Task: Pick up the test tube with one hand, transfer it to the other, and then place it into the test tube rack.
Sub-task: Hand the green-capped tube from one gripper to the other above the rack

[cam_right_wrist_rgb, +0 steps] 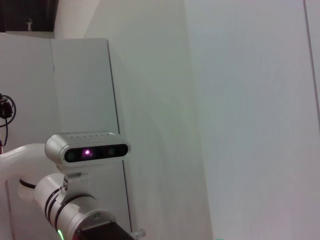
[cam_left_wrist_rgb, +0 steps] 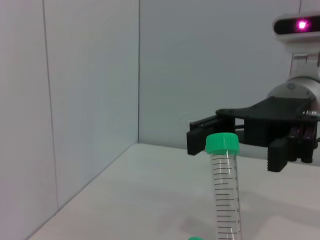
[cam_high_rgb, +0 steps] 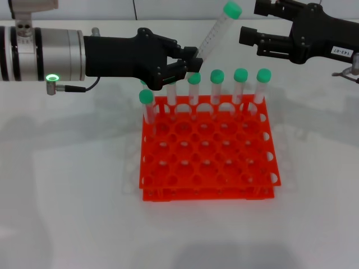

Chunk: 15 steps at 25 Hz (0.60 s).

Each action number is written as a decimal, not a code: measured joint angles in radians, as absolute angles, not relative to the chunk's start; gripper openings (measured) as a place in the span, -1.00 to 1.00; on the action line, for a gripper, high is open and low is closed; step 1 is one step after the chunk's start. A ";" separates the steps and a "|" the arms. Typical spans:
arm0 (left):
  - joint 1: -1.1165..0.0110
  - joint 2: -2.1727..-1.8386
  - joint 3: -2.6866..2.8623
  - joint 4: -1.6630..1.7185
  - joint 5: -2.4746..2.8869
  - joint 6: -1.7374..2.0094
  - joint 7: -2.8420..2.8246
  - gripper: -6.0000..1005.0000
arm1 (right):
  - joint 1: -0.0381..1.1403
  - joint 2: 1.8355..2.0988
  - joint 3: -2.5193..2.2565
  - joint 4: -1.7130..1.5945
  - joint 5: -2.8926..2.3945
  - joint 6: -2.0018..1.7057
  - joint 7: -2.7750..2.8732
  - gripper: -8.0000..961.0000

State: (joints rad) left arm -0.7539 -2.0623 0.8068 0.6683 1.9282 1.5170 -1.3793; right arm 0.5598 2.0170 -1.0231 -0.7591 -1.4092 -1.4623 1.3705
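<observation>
Both arms up, reaching toward each other

Unlabelled black two-finger left gripper (cam_high_rgb: 188, 64) is clamped on a green-capped tube; white-labelled black two-finger right gripper (cam_high_rgb: 249, 40) hangs with fingers apart, just opposite.

Bright, even overhead light; soft faint shadows, all views sharp.

White table (cam_high_rgb: 67, 196) under everything; pale wall panels (cam_left_wrist_rgb: 90, 75) rise behind its far edge.
</observation>
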 joint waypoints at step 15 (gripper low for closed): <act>-0.750 -2.071 0.810 0.653 1.923 1.514 -1.368 -0.58 | 0.585 2.020 -1.049 -0.749 -1.409 -1.451 1.366 0.64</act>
State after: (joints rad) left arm -0.7500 -2.0709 0.8100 0.6535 1.9234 1.5140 -1.3677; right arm 0.5851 2.0200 -1.0485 -0.7487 -1.4092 -1.4509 1.3657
